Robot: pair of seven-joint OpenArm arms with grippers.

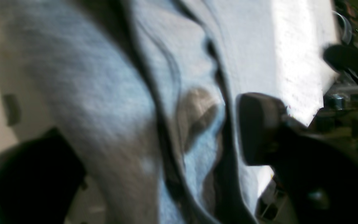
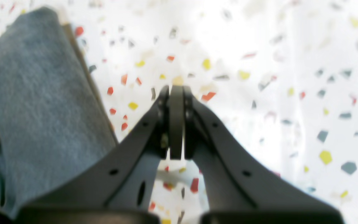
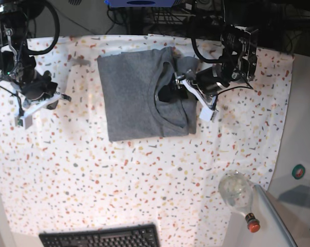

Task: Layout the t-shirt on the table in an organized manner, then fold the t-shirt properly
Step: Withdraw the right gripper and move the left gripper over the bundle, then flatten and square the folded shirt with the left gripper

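Note:
The heather-grey t-shirt (image 3: pixel 137 95) lies folded into a rough rectangle at the back middle of the speckled table (image 3: pixel 93 170). A fold at its right edge is lifted. My left gripper (image 3: pixel 178 87) is over that right edge. In the left wrist view the gripper (image 1: pixel 154 149) is open, with creased grey shirt fabric (image 1: pixel 98 93) between its dark fingers (image 1: pixel 259 127). My right gripper (image 3: pixel 23 116) is at the table's left, well away from the shirt. In the right wrist view the gripper (image 2: pixel 176 93) is shut and empty above the table (image 2: pixel 259 77), with the shirt (image 2: pixel 36 102) at the left of that view.
A clear bottle (image 3: pixel 237 193) with a red cap lies at the front right. A black keyboard (image 3: pixel 101 237) sits at the front edge. A plain grey side surface (image 3: pixel 304 128) borders the table on the right. Cables and equipment crowd the back edge.

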